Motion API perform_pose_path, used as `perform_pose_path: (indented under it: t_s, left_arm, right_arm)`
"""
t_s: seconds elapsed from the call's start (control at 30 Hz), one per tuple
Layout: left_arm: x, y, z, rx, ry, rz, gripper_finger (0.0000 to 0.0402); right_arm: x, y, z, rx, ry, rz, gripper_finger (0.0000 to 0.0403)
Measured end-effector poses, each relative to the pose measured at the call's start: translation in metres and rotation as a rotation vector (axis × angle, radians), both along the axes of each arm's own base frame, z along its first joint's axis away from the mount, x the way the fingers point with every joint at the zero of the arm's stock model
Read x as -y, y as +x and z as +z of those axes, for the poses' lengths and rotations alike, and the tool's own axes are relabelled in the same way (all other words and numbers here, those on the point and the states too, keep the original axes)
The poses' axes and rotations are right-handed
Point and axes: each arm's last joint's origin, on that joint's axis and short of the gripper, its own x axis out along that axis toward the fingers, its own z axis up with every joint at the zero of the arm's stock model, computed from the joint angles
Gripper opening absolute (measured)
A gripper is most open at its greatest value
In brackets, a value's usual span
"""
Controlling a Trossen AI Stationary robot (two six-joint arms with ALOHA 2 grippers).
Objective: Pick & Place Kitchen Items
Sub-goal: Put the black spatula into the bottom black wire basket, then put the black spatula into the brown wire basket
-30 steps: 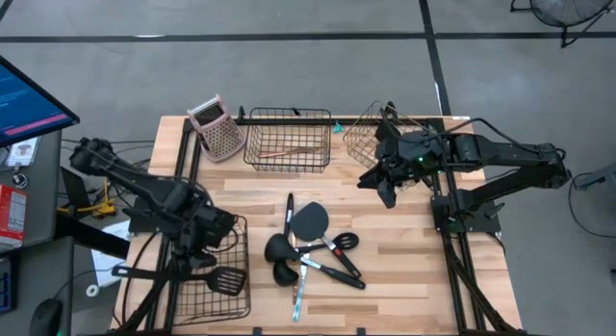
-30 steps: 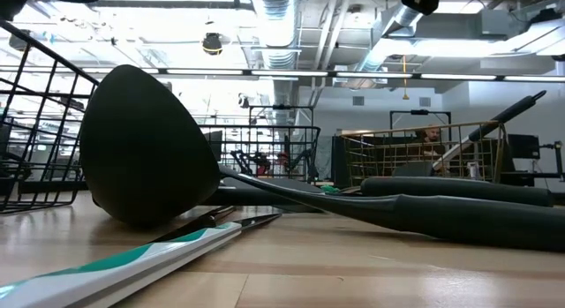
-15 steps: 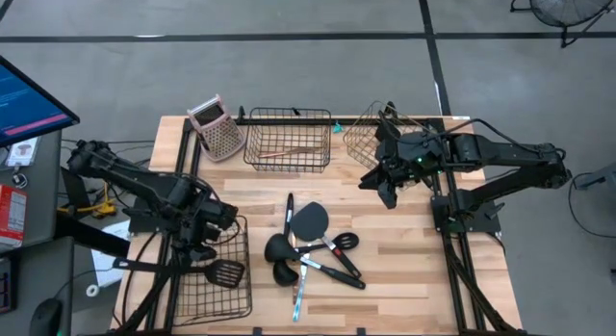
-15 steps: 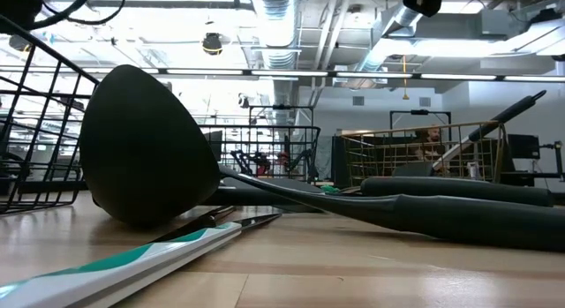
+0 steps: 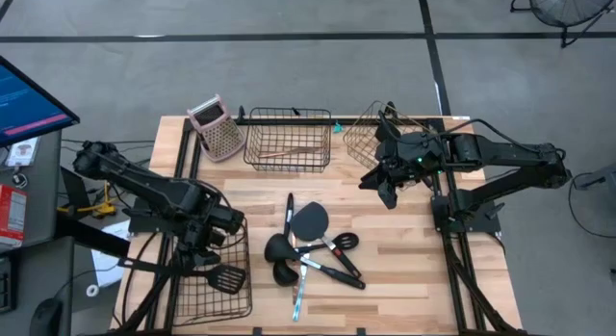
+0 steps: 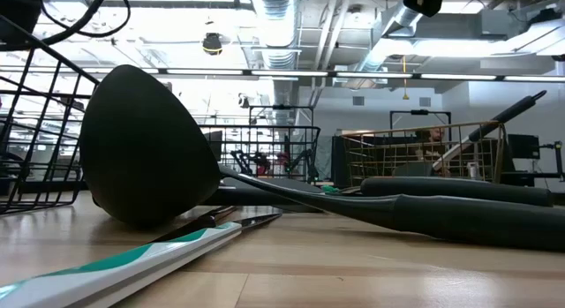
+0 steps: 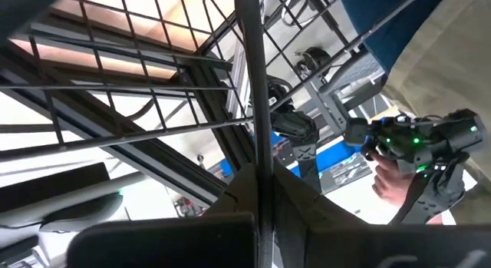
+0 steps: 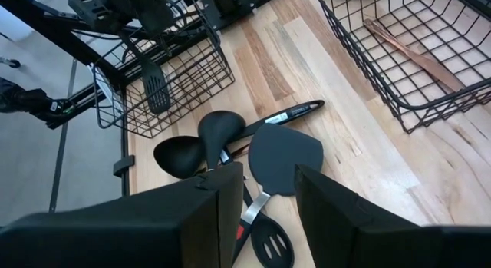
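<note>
Left gripper clenched on a slotted spatula over the near-left basket (not yet dropped). Right gripper hangs part-open, empty; a pile of utensils still lies mid-table

Pale striped butcher-block wooden tabletop. Black solid spatula, black ladles, black slotted spatula in black wire basket. Teal-and-white flat-handled utensil. Brown wooden utensil in black wire basket. Bronze-toned wire basket. Pink-topped silver metal grater.
</note>
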Motion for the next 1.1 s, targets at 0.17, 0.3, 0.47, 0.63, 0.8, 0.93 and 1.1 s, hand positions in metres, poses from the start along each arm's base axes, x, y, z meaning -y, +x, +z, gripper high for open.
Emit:
perform_pose_path:
  t_s: [0.17, 0.3, 0.47, 0.63, 0.8, 0.93, 1.1]
  left_arm:
    - [-0.001, -0.002, 0.001, 0.006, 0.000, 0.000, 0.0001]
    - [-0.001, -0.004, 0.004, 0.044, -0.007, -0.013, 0.0007]
    - [-0.003, -0.007, 0.008, 0.092, -0.019, -0.025, 0.0033]
    - [-0.003, -0.008, 0.009, 0.089, 0.004, -0.011, 0.0074]
    - [-0.004, -0.009, 0.010, 0.096, -0.009, -0.012, 0.0115]
    - [-0.006, -0.016, 0.022, 0.100, -0.141, -0.022, 0.0149]
    - [-0.019, -0.033, 0.041, 0.091, -0.242, 0.050, 0.0176]
  right_arm:
    - [0.000, 0.000, 0.000, 0.000, 0.001, -0.001, 0.0118]
    - [0.000, 0.000, 0.000, 0.000, 0.002, -0.001, 0.0118]
    - [0.000, 0.000, 0.000, 0.000, 0.002, -0.001, 0.0118]
    - [0.000, 0.000, 0.000, 0.001, 0.002, -0.001, 0.0118]
    - [0.000, 0.000, 0.000, 0.001, -0.002, 0.002, 0.0118]
    - [0.000, 0.000, 0.000, 0.001, -0.007, 0.005, 0.0118]
    - [0.000, 0.000, 0.000, -0.003, -0.007, 0.005, 0.0118]
